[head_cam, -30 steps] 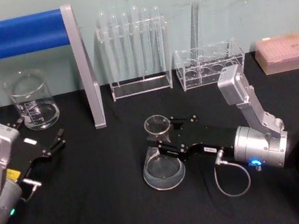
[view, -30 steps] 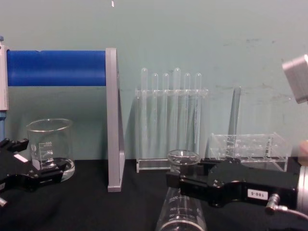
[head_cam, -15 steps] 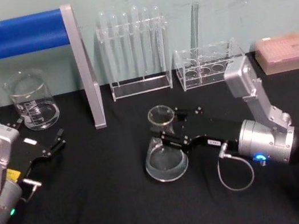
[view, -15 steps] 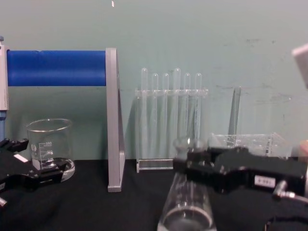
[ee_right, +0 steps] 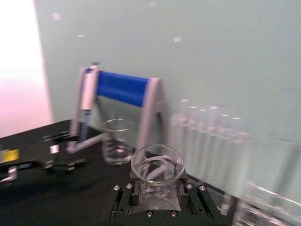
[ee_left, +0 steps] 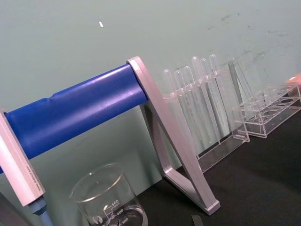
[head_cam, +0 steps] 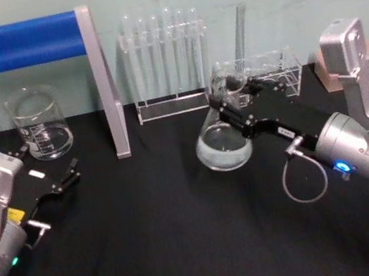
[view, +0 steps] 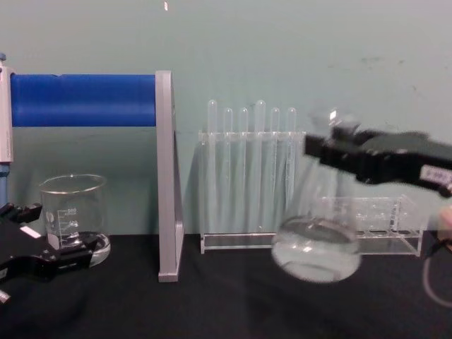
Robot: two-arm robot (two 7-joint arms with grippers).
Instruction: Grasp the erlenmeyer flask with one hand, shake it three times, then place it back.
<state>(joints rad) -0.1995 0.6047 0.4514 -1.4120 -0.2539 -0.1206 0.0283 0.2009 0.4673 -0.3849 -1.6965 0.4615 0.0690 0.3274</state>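
The erlenmeyer flask is clear glass with a wide base and hangs tilted above the black table. In the chest view its base is well off the tabletop, in front of the racks. My right gripper, the hand, is shut on the flask's neck, with the arm reaching in from the right. In the right wrist view the flask's rim sits between the black fingers. My left gripper rests open and idle at the left, low beside the beaker.
A glass beaker stands at the back left under a blue roller stand with a grey leg. A test tube rack and a second clear rack line the back wall. A pink box sits behind the right arm.
My right gripper has lifted the flask off the table and carried it up and to the right, toward the racks, tilting it more. The left arm has not moved.
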